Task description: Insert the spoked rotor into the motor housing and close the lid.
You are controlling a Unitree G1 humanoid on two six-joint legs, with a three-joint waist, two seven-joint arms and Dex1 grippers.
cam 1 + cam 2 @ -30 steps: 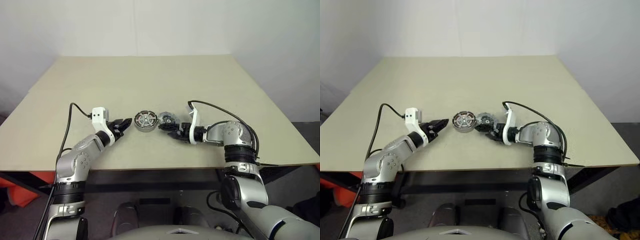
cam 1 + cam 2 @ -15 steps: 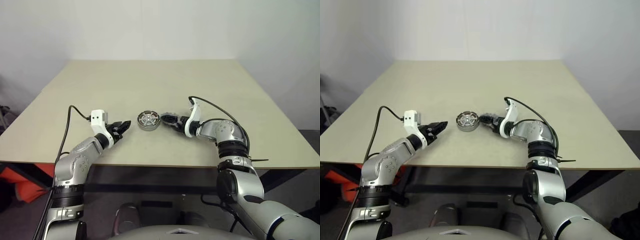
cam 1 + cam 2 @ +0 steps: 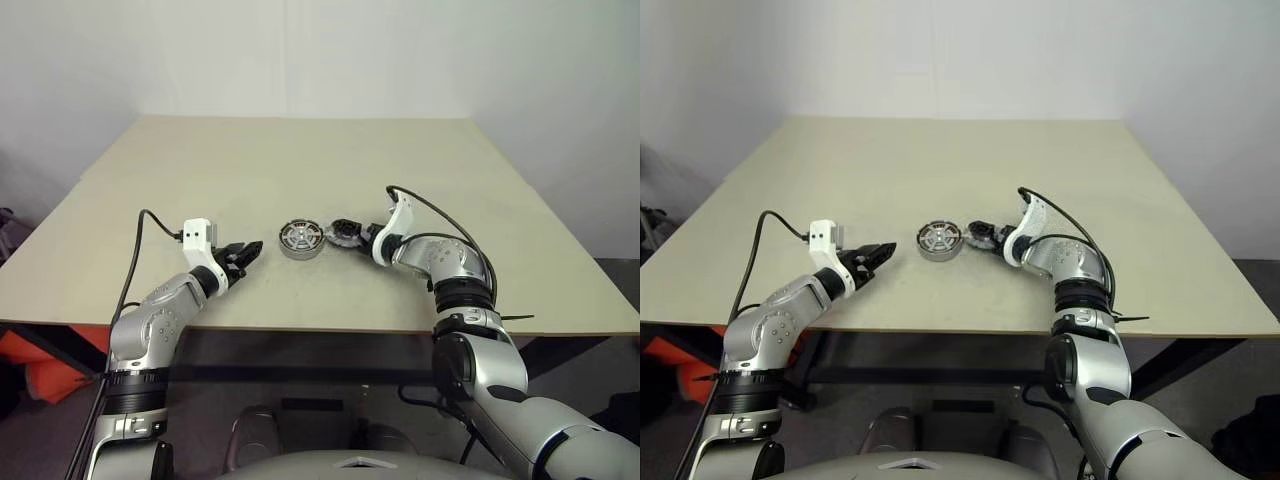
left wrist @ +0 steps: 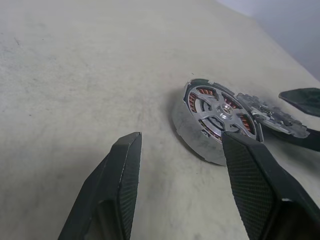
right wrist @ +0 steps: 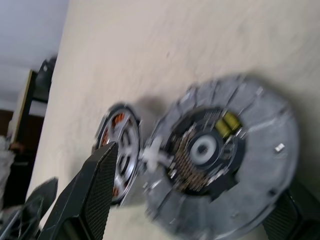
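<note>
On the beige table (image 3: 300,170) the motor housing (image 3: 299,239) sits with the spoked rotor (image 4: 219,108) already seated in it. From the head views it reads as a small silver puck with a pale spoked top; the left wrist view adds the copper-brown windings showing through the gaps between the spokes and the plain metal side wall. The lid (image 5: 225,150) lies just beside the housing on the robot's right, between the wide-spread fingers of the right gripper (image 3: 347,233); whether either finger touches it cannot be told. The right wrist view shows its notched edge, a dark centre with a white hub and a small yellow part, though blurred, with one finger largely cut off at the frame's corner. The left gripper (image 3: 243,255) hovers just left of the housing, its two black fingers (image 4: 120,180) parted and empty. No writing can be read on any part.
</note>
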